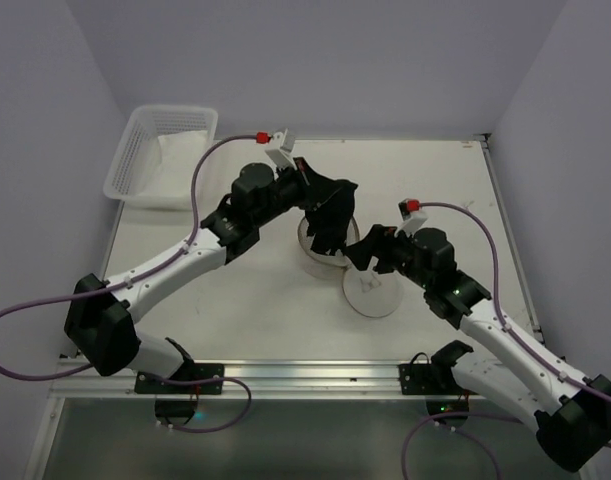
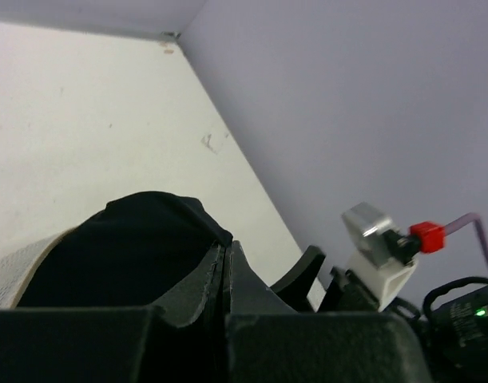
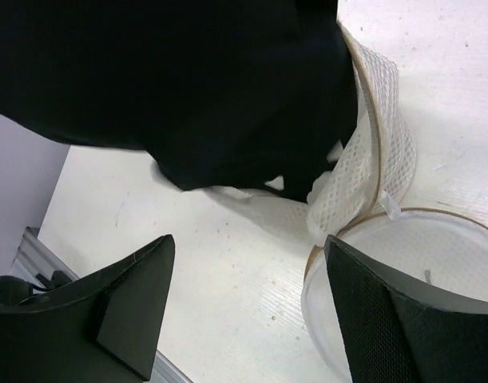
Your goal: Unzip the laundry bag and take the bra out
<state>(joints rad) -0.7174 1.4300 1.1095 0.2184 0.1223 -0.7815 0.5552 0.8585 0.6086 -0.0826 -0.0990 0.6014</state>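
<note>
The laundry bag (image 1: 313,252) is open at mid-table, a round white mesh drum with its flat lid (image 1: 375,296) folded out to the right. My left gripper (image 1: 321,197) is shut on the black bra (image 1: 335,228) and holds it over the bag's opening. In the left wrist view the jaws (image 2: 225,257) are pressed together on a fold of the bra (image 2: 124,247), with the bag's mesh rim (image 2: 20,275) below. My right gripper (image 1: 366,252) is open and empty beside the bag. In the right wrist view it (image 3: 251,295) is well above the table, the bra (image 3: 188,80) above, the bag wall (image 3: 365,159) and lid (image 3: 423,259) to the right.
A white lattice basket (image 1: 161,155) with white cloth in it stands at the back left corner. Purple cables loop from both wrists. The metal rail (image 1: 305,378) marks the table's near edge.
</note>
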